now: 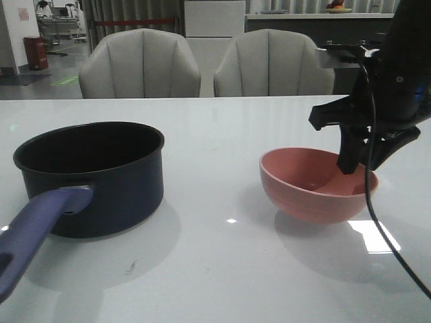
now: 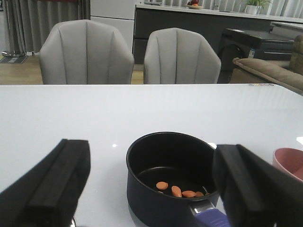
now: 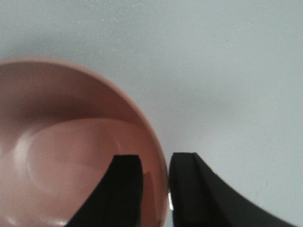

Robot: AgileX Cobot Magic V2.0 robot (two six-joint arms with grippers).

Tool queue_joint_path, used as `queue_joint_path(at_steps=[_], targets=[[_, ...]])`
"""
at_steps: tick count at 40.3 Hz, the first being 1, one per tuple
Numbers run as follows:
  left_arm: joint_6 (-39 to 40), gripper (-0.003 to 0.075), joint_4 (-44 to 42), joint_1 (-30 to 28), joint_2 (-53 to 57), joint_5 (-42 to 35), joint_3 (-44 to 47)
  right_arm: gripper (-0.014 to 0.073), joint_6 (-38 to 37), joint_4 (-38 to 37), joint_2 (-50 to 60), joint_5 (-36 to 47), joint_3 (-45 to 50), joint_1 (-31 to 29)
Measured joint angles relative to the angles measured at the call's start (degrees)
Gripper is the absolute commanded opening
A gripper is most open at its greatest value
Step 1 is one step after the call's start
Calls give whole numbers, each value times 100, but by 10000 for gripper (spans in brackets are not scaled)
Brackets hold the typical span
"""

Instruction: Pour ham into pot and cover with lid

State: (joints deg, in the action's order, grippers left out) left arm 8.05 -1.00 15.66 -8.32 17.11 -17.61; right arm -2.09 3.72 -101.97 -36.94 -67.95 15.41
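The dark navy pot (image 1: 101, 182) stands on the white table at the left, its lavender-blue handle (image 1: 34, 229) pointing toward the front. In the left wrist view the pot (image 2: 144, 189) holds several orange ham slices (image 2: 182, 191) on its black bottom. My left gripper (image 2: 149, 158) is open wide, in front of the pot and apart from it. The pink bowl (image 1: 306, 192) rests on the table at the right and looks empty. My right gripper (image 1: 357, 165) straddles the bowl's right rim (image 3: 158, 142), one finger inside and one outside, partly open. The lid is out of view.
Two grey chairs (image 1: 202, 64) stand behind the table's far edge. A black cable (image 1: 377, 222) hangs from the right arm down past the bowl. White tabletop (image 1: 222, 134) lies between pot and bowl.
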Motion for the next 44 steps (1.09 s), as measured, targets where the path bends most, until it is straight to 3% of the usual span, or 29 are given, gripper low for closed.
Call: queue_joint_path(at_steps=[12, 24, 44], targets=[[0, 572, 0, 0, 0, 0, 0, 411, 1, 0, 588, 22, 0, 0], [0, 572, 0, 0, 0, -10, 0, 411, 278, 0, 2424, 107, 258, 0], [0, 572, 0, 0, 0, -12, 0, 411, 302, 0, 6006, 2172, 3087, 476]])
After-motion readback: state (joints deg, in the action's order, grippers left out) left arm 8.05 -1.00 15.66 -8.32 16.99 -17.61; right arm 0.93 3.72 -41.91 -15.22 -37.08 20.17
